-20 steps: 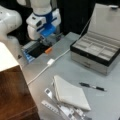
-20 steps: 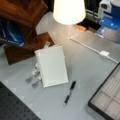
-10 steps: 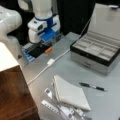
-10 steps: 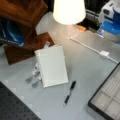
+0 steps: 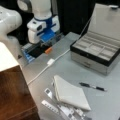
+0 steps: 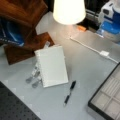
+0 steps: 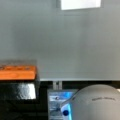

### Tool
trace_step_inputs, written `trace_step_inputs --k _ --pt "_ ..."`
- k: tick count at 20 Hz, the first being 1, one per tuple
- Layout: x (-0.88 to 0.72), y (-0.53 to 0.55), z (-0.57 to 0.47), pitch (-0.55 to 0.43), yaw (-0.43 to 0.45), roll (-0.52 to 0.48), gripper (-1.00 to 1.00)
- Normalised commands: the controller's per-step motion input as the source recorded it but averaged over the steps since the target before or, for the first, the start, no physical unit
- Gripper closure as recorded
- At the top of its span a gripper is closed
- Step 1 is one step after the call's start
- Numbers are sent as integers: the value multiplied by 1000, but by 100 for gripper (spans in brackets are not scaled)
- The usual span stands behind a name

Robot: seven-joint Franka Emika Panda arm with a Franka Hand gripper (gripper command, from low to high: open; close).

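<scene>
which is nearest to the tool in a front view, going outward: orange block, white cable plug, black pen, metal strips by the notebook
The tool sits at a front view's upper left.
1. orange block, just below the tool.
2. white cable plug, a little lower, mid-table.
3. black pen, lower right.
4. metal strips, at the bottom, left of the notebook; close to the pen's distance, hard to call.

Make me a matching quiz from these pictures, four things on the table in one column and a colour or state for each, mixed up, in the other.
Things:
1. pen
2. compartment box
3. small block
4. notebook

Descriptions:
A. orange, nearest the end effector
B. lid open
C. white
D. dark, lying alone on the bare table

Pairs: 1-D, 2-B, 3-A, 4-C
</scene>
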Motion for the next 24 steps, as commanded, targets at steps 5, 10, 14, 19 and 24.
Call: trace_step_inputs --k 5,10,14,19,24 --pt "-242 -24 -215 -206 96 109 100" --pt "-285 -56 -256 -225 131 130 100" --pt "-301 -69 -316 -265 118 179 100" --pt "-372 -120 -410 -286 84 218 100" --pt "-446 -175 -469 -337 13 235 100"
